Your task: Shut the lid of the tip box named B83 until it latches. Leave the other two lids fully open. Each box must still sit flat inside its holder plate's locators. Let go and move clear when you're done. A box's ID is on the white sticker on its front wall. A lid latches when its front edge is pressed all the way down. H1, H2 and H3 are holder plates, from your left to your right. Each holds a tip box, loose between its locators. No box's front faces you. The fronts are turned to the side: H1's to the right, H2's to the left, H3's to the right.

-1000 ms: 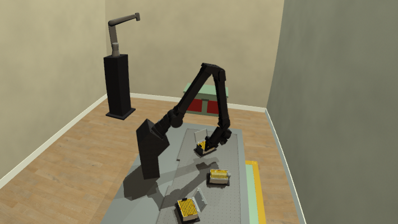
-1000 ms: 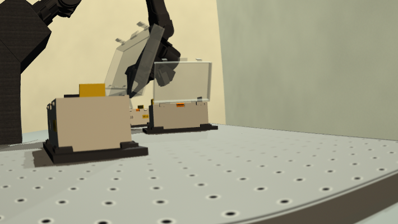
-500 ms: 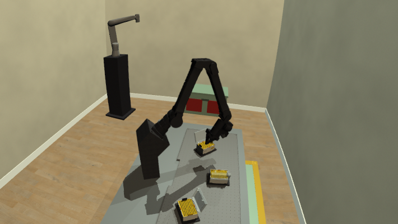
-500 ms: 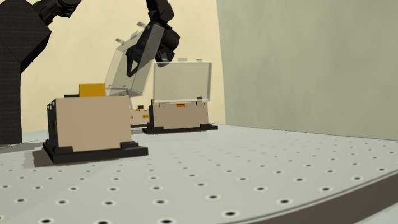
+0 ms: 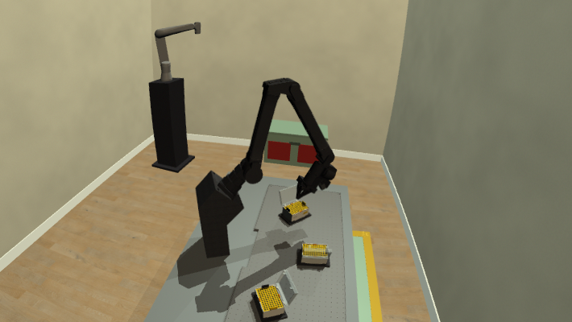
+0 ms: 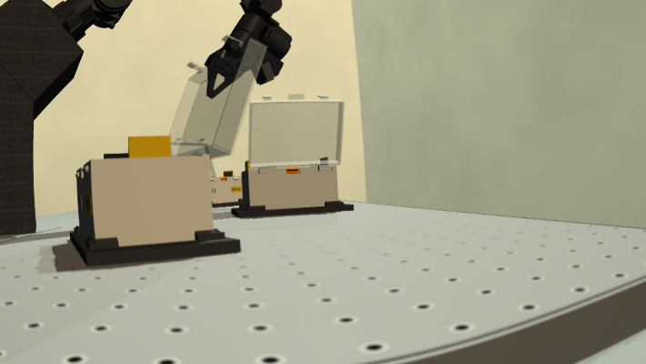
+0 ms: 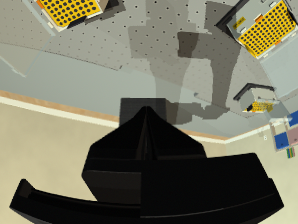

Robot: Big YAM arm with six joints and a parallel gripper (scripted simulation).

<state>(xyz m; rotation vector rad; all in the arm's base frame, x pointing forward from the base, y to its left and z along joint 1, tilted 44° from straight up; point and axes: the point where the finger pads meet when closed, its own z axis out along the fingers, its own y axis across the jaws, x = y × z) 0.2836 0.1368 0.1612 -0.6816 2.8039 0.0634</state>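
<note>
Three tip boxes with yellow tips stand on black holder plates along the perforated table (image 5: 322,298). The far box (image 5: 295,209) (image 6: 225,187) has its clear lid (image 5: 288,194) standing open. The middle box (image 5: 315,250) (image 6: 291,188) has its lid (image 6: 296,132) upright. The near box (image 5: 269,299) (image 6: 146,200) has its lid (image 5: 289,285) (image 6: 205,123) tilted open. My gripper (image 5: 299,196) (image 6: 213,93) (image 7: 146,112) is shut and empty. It hangs above the far box, beside its lid's upper right corner; I cannot tell if it touches. No sticker is readable.
The arm's black base column (image 5: 215,217) (image 6: 18,136) stands on the left part of the table. A black pedestal with a grey arm (image 5: 169,121) and a green-red cabinet (image 5: 296,149) stand at the back. A yellow-green strip (image 5: 364,274) runs along the table's right side.
</note>
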